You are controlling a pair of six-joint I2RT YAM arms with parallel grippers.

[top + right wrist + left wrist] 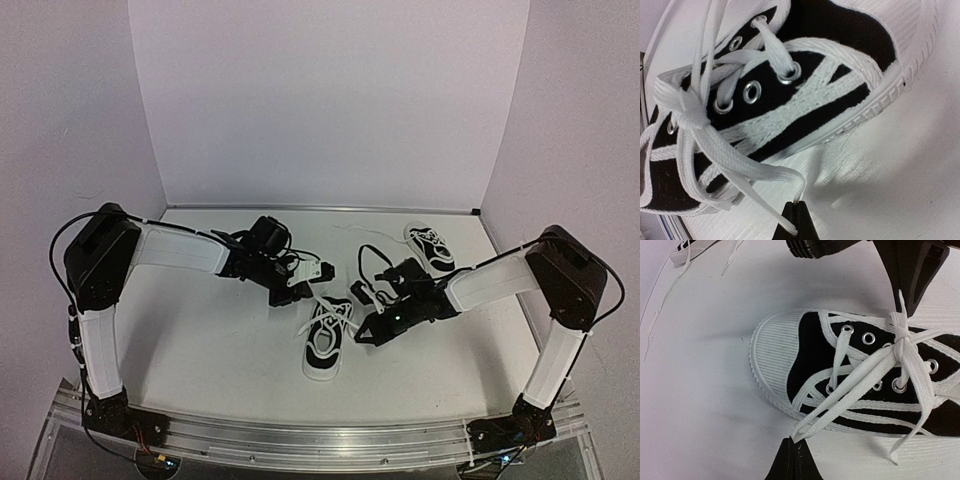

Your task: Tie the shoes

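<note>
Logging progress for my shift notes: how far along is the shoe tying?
Done: the near shoe already shows a knot. In hand: left gripper and right gripper each pinch a lace loop, apparently to cinch it. Left: the far shoe, laces loose.

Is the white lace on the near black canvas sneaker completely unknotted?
No: the left wrist view shows the white lace drawn into a knot on top of the black canvas sneaker.

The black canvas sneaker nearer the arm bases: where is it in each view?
Top external: black canvas sneaker low centre, between the arms.
Left wrist: sneaker centre-right, toe pointing left.
Right wrist: sneaker upper left, toe upper right.
Shared landmark: knot in the white laces.
</note>
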